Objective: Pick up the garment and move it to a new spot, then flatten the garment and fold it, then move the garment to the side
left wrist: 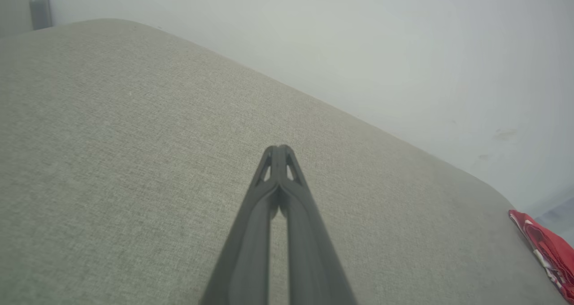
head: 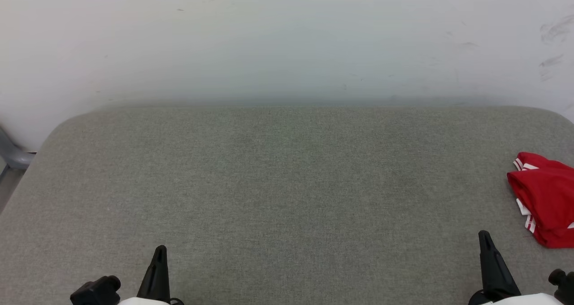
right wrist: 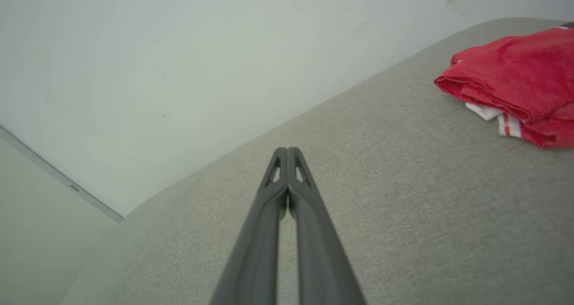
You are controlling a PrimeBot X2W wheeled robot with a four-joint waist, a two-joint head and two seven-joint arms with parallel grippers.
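Garment (head: 545, 197) lies folded, right of your right claw (head: 484, 237); both claws closed, empty. Task looks finished; just retract.

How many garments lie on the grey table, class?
1. The garment, red with white striped trim, lies bunched at the table's right edge, partly cut off in the head view, so more could lie beyond.

The grey fabric-covered bench (head: 278, 184) lies bare from 9 o'clock across its centre, free passage for a claw. The one obstacle is the bunched red shirt with white striped trim (head: 545, 197) at 3 o'clock, by the right edge. A white wall (head: 287, 40) closes 12 o'clock.
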